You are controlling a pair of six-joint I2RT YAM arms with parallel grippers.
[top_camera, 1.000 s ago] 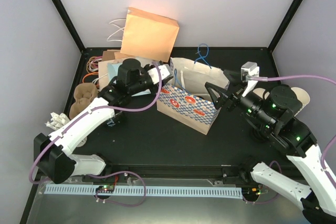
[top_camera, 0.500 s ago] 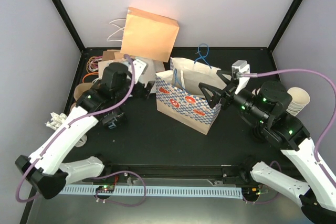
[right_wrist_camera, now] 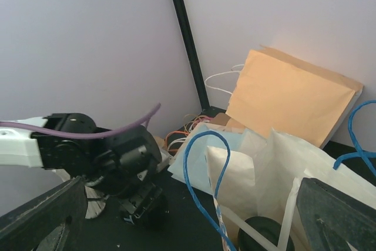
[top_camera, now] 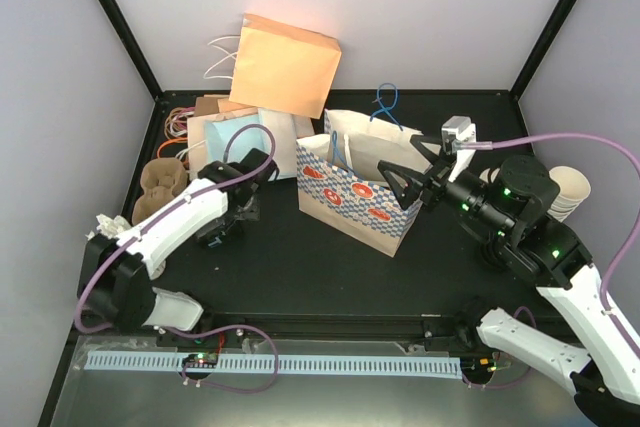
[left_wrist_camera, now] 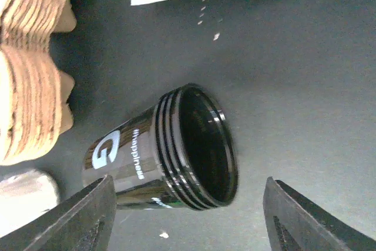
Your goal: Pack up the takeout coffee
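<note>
Jaws spread, left gripper [left_wrist_camera: 188,207] hovers over glossy black ribbed cup [left_wrist_camera: 170,151] lying sideways | right gripper [top_camera: 393,182] likewise released | risk: cup could roll from closing fingers

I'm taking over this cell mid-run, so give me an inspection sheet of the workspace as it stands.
Surface: black table, pale specks near the cup.
Job's things: black cup on its side, no lid; checked bag upright, open, a dark round thing inside.
Clutter: cardboard carriers, crumpled paper, flat bags, tan bag against the back wall, cream cups at the right edge.
Claws: left claw open around the cup, not closed on it; right claw open, empty, at the bag's mouth.
Cables: purple cable along each arm.
Surroundings: pale walls, black frame posts.
</note>
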